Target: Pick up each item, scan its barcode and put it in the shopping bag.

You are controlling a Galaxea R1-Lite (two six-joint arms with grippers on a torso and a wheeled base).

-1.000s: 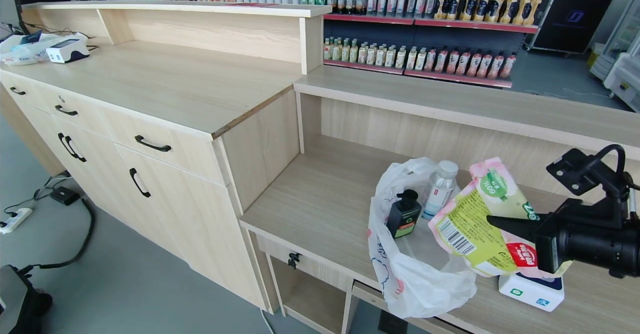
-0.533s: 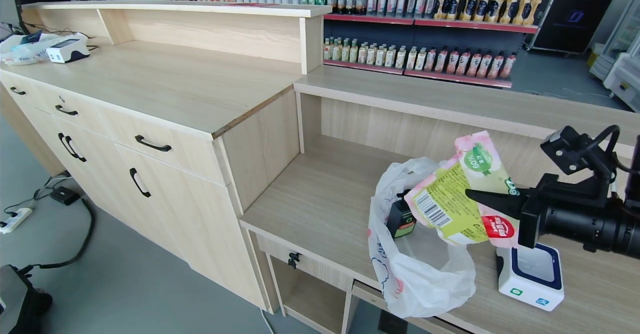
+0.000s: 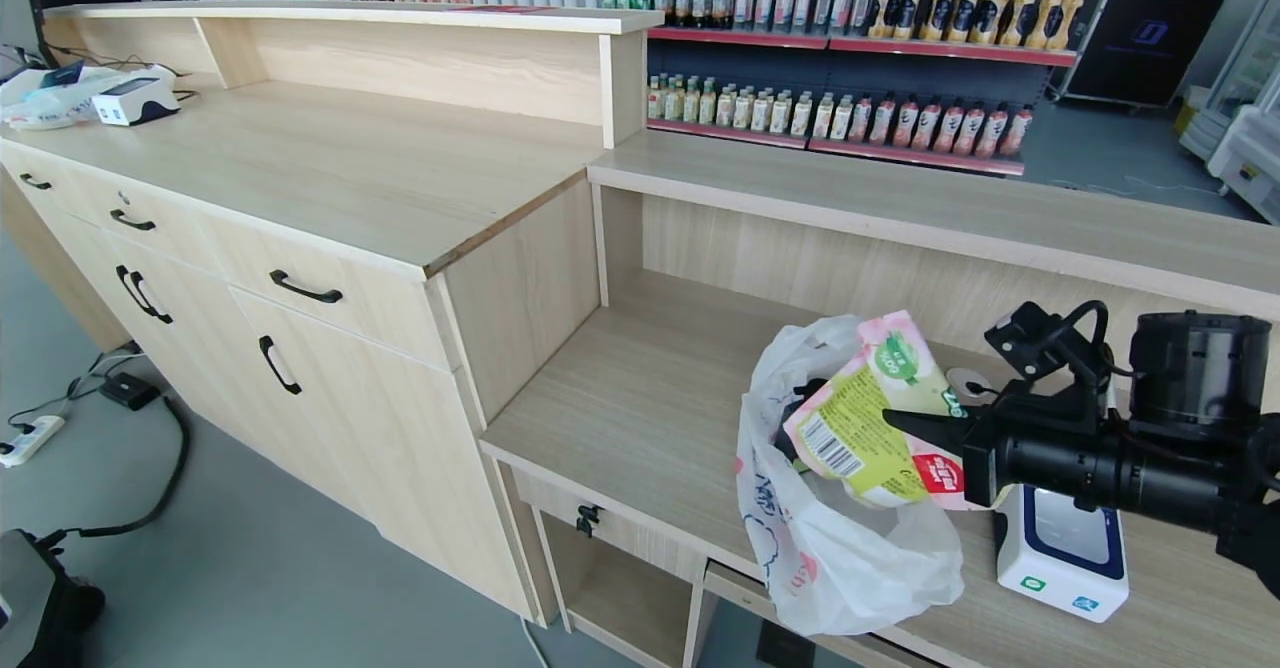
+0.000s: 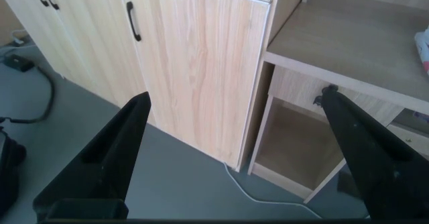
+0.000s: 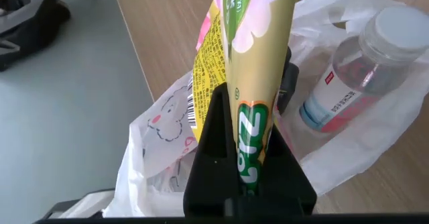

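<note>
Your right end effector (image 3: 928, 445) is clenched on the snack pouch (image 3: 850, 423), held tilted over the mouth of the shopping bag (image 3: 850, 568). Release too early and it may catch the limp rim and slide onto the tabletop (image 3: 640, 398)

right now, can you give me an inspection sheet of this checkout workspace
Surface: low wooden counter, carrying the bag and scanner.
Job's things: snack packet held over the open shopping bag; clear bottle inside the bag; white barcode scanner beside the bag.
Clutter: white device and plastic bags at the far end of the upper counter.
Grippers: right gripper shut on the snack packet; left gripper open, above the floor near the cabinet doors.
Cables: black cable and power strip on the floor.
Surroundings: shelves of bottled drinks behind the counter.
</note>
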